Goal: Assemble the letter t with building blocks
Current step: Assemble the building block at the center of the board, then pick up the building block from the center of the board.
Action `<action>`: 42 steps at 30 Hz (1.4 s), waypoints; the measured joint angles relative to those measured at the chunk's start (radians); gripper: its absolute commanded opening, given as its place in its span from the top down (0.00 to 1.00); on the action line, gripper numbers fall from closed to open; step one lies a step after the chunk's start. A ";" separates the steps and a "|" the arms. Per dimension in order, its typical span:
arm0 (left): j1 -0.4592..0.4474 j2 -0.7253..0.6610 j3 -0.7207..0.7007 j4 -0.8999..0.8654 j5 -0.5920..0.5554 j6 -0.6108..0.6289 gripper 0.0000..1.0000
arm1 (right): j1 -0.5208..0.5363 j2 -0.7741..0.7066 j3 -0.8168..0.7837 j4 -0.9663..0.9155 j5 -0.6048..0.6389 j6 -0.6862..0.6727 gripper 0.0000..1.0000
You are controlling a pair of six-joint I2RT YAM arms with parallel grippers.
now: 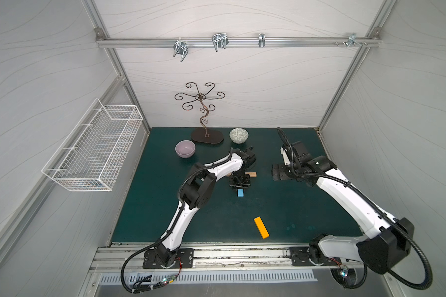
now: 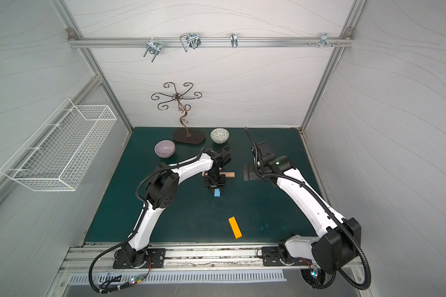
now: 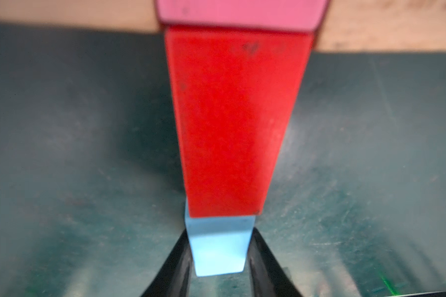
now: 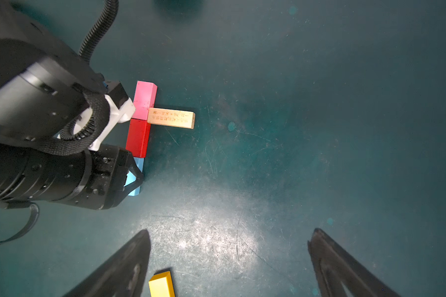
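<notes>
While the left fingers (image 3: 177, 268) sit low over the tabletop (image 1: 307, 205), they're drawn in snug on the light blue block (image 3: 219, 252), one finger against each long side, clasping the half that lies away from the red block (image 3: 232, 120). The blue one lies flat, its far end butted against the red block, a touch off line with it. At the red block's opposite end the pink block (image 3: 240, 11) joins on, end to end. A tan block (image 4: 171, 118) juts out sideways, touching the pink one just past the red block's end, and a second tan block (image 3: 62, 11) runs out the other way. And the orange block (image 1: 261, 227)? Lying flat, askew and alone, well apart from the red block, out beyond the blue end. Over to the right of the red block, well apart from it, the right fingers (image 4: 129, 267) are spread wide with only bare tabletop between them, the orange block's end peeking in beside one finger.
</notes>
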 measured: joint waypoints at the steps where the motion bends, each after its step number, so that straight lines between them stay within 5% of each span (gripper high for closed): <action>1: 0.000 0.000 0.000 0.002 0.000 -0.002 0.55 | 0.000 0.000 0.000 0.000 0.000 0.000 0.03; 7: 0.000 0.000 0.003 0.007 0.002 -0.003 0.51 | 0.000 0.000 0.000 0.000 -0.001 0.000 0.03; 10: 0.000 0.000 0.004 0.006 0.002 -0.003 0.41 | 0.000 0.000 0.000 0.000 -0.001 0.000 0.03; 12: -0.003 0.000 0.009 0.003 0.000 -0.004 0.23 | 0.000 -0.002 0.000 0.000 -0.001 -0.003 0.03; 13: -0.006 0.000 0.014 -0.001 -0.004 -0.001 0.05 | 0.000 -0.004 0.000 0.000 -0.001 -0.004 0.03; 14: -0.008 -0.001 0.018 -0.005 -0.009 0.001 0.01 | 0.000 -0.010 -0.002 0.002 -0.001 -0.005 0.03; 23: -0.008 -0.219 0.022 -0.034 -0.060 -0.002 0.01 | 0.085 -0.054 -0.026 -0.018 -0.068 -0.034 0.03; 29: 0.148 -0.613 -0.261 0.086 -0.057 -0.012 0.01 | 0.369 -0.032 -0.114 -0.034 -0.093 -0.001 0.04; 33: 0.278 -0.685 -0.402 0.122 -0.081 -0.002 0.01 | 0.465 0.015 -0.188 -0.052 -0.100 0.037 0.07; 42: 0.385 -0.805 -0.688 0.180 -0.088 -0.003 0.01 | 0.558 0.128 -0.267 -0.045 -0.140 0.103 0.13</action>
